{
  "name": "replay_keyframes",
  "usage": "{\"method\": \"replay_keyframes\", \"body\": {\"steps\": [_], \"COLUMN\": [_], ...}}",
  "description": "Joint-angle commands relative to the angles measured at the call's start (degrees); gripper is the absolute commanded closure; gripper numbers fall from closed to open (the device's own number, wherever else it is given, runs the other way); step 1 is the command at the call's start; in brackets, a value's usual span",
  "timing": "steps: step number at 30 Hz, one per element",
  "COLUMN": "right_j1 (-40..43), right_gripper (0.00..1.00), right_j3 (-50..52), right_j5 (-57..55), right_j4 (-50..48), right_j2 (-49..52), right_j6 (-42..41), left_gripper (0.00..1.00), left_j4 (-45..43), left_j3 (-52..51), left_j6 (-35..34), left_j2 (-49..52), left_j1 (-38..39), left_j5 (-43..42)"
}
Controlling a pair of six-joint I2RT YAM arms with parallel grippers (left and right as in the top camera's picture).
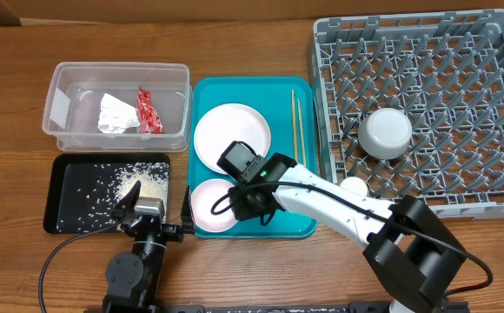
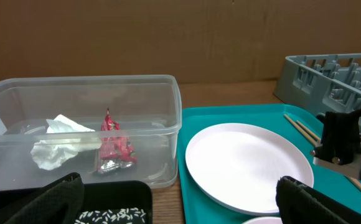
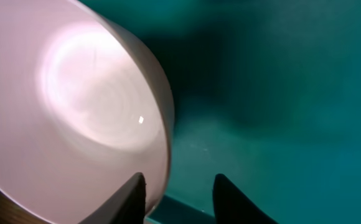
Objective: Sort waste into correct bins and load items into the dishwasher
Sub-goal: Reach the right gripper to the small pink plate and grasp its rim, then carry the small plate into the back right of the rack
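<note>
1. Presently: the pink bowl (image 1: 207, 207) sits upright in the near-left corner of the teal tray (image 1: 235, 91), just beside the white plate (image 1: 232, 135) at the tray's middle. Whether the two touch cannot be told from overhead.
2. Right gripper (image 3: 179, 186): jaws spread and straddling the bowl's rim. In the wrist view one finger hangs over the inner wall and the other over bare tray outside it. No squeeze on the rim shows, so it counts as not yet gripped.
3. Left gripper (image 2: 177, 199): fingers spread wide with nothing between them, parked just off the tray's left edge, near the black tray (image 1: 69, 217) of grains.
4. Handling, as a judgement: the bowl looks rigid, thin-walled and glossy (the highlight inside suggests a slick glaze or plastic; the material cannot be told). It is probably light, but a one-sided pinch may let it swing or slide.
5. Suggested hold: on the wall just below the rim where the jaws stand now, with the pads seated well down rather than on the lip alone. Press firmly but not hard, in case it is brittle.
6. Destination: the grey dish rack (image 1: 460, 52) right of the tray, where a whitish bowl (image 1: 385, 132) sits among the pegs. The chopsticks (image 1: 296, 130) along the tray's right side lie on the way across.
</note>
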State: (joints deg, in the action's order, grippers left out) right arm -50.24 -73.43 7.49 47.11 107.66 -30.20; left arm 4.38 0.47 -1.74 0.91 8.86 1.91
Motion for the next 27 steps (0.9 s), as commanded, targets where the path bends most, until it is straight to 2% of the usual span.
{"method": "replay_keyframes", "body": {"steps": [1, 7, 10, 14, 18, 23, 27], "right_j1": [0.1, 0.1, 0.1, 0.4, 2.4, 5.8, 8.9], "right_gripper": [0.69, 0.7, 0.76, 0.95, 0.96, 0.96, 0.96], "right_j3": [0.3, 0.4, 1.1, 1.6, 0.3, -3.1, -3.9], "right_j5": [0.5, 0.0, -2.8, -4.5, -7.6, -21.4, -43.3], "right_j4": [-0.8, -2.0, -2.6, -2.5, 0.2, 6.2, 9.8], "right_j2": [-0.2, -0.2, -0.2, -0.2, -2.2, -10.9, -20.6], "right_j6": [0.0, -1.1, -4.6, -5.6, -5.6, -5.6, -5.6], "left_gripper": [0.0, 0.0, 0.0, 0.0, 0.0, 0.0, 0.0], "left_j4": [-0.1, -0.1, -0.1, -0.1, -0.1, -0.1, -0.1], "left_j3": [-0.2, -0.2, -0.2, -0.2, -0.2, -0.2, -0.2], "left_j6": [-1.0, -1.0, -1.0, -1.0, -1.0, -1.0, -1.0], "left_j2": [-0.3, -0.3, -0.3, -0.3, -0.3, -0.3, -0.3], "left_j1": [-0.4, -0.4, -0.4, -0.4, -0.4, -0.4, -0.4], "left_j5": [-0.3, -0.3, -0.2, -0.3, -0.3, -0.2, -0.2]}}
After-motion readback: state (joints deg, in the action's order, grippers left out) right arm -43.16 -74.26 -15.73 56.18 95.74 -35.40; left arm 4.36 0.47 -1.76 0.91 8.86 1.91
